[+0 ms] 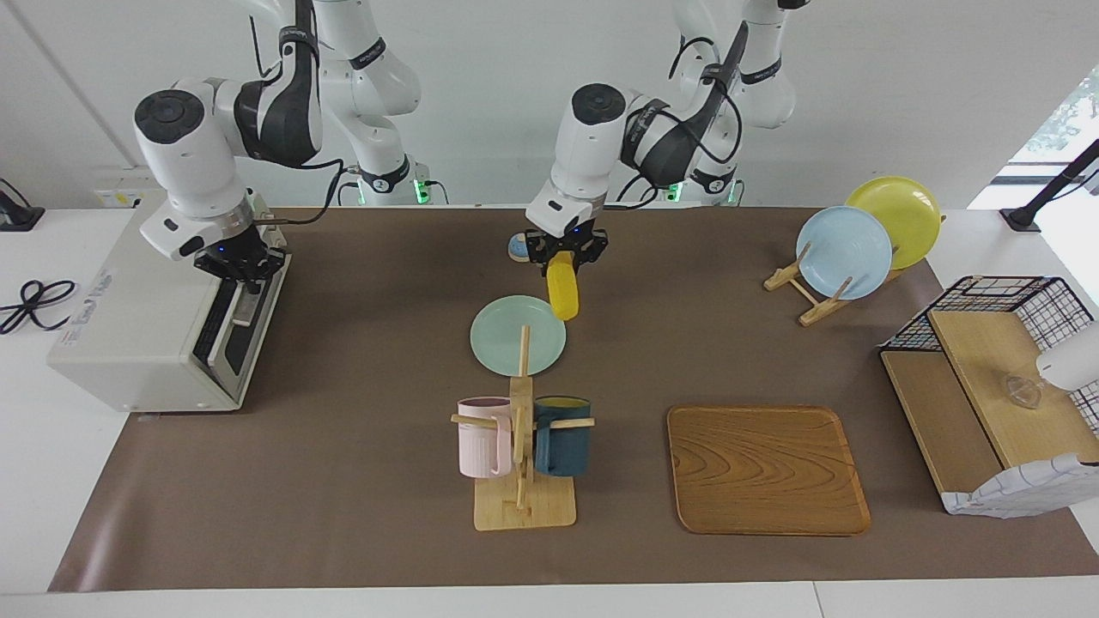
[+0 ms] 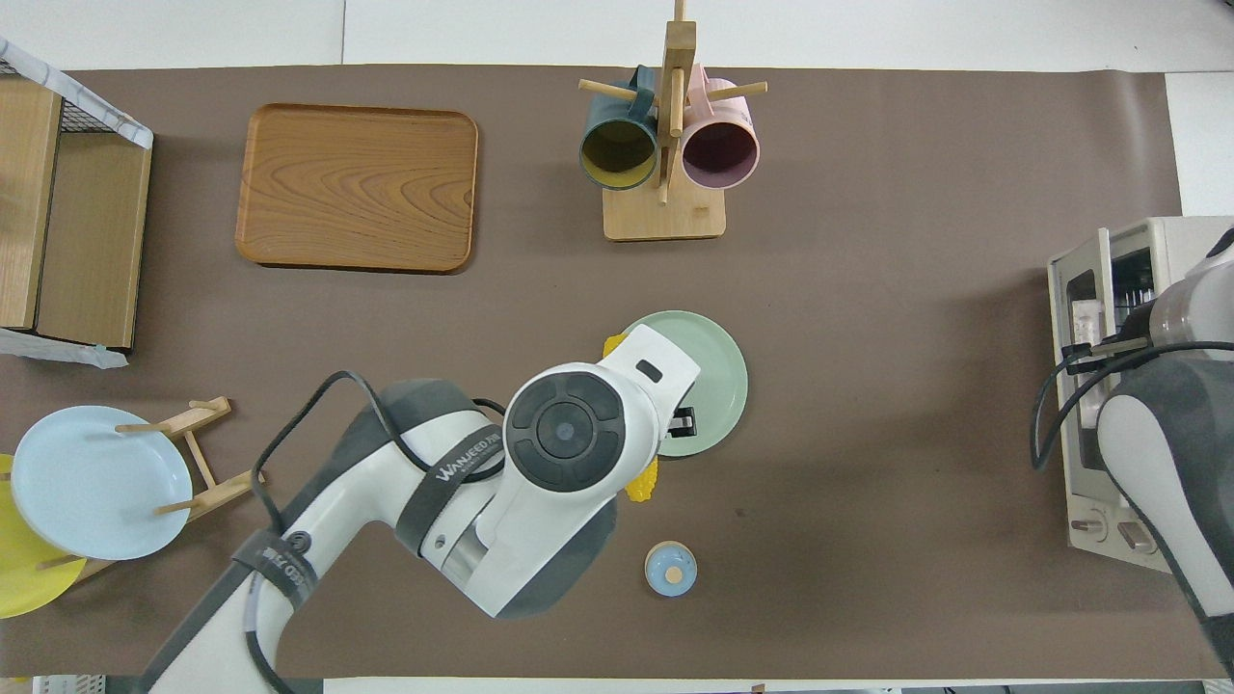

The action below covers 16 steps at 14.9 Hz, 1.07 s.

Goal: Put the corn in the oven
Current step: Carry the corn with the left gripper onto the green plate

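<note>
The yellow corn hangs level in the air, my left gripper shut around its middle. It is over the table at the rim of the green plate, close to the small blue bell. In the overhead view the left wrist hides most of the corn. The off-white oven stands at the right arm's end of the table. My right gripper is shut on the handle of its dark glass door, which leans slightly open. The wire rack shows through the gap.
A wooden mug rack with a pink and a dark blue mug stands farther from the robots than the plate. A bare wooden tray, a stand with a blue and a yellow plate and a wire basket shelf are toward the left arm's end.
</note>
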Motion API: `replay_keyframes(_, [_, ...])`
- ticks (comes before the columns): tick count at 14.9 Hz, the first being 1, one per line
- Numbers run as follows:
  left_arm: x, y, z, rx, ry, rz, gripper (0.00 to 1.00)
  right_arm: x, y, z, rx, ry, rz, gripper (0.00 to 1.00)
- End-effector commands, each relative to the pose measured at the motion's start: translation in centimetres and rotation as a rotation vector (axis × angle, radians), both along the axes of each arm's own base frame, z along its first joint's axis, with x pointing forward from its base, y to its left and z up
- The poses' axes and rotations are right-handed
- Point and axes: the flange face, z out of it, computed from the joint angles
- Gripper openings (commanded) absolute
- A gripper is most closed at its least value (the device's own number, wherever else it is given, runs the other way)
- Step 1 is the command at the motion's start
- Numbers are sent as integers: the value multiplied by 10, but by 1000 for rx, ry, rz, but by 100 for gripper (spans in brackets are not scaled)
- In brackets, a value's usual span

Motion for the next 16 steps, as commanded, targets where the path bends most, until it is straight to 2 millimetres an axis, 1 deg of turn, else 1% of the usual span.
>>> replay_keyframes(1, [17, -19, -23, -28, 1, 35, 0, 17, 0, -50, 7, -22, -23, 0])
replay_keyframes(2, [24, -26, -31, -29, 5, 38, 0, 20, 4, -60, 26, -27, -38, 0])
replay_keyframes(3, [28, -33, -41, -26, 12, 45, 0, 24, 14, -70, 45, -37, -40, 0])
replay_keyframes(4, [31, -34, -46, -26, 11, 50, 0, 24, 21, -77, 54, -50, -41, 0])
replay_keyframes(5, [32, -35, -47, -34, 4, 52, 0, 22, 32, -83, 57, -67, -41, 0])
replay_keyframes(6, [33, -36, -50, -35, 0, 51, 0, 20, 38, -87, 58, -73, -48, 0])
replay_keyframes(7, [33, -37, -56, -35, 1, 52, 0, 21, 40, -93, 58, -76, -62, 0])
replay_keyframes(10, [34, -37, -65, -35, -7, 53, 0, 25, 44, -119, 60, -62, -70, 0])
replay_keyframes(12, [36, -35, -66, -33, -8, 50, 0, 26, 62, -134, 71, -48, -88, 0])
replay_keyframes(14, [37, -34, -68, -29, -6, 46, 0, 28, 68, -137, 75, -62, -106, 0])
replay_keyframes(15, [39, -32, -68, -24, -6, 39, 18, 27, 79, -137, 76, -60, -100, 0])
replay_keyframes(16, [39, -31, -69, -15, -9, 17, 99, 27, 82, -137, 76, -60, -104, 0])
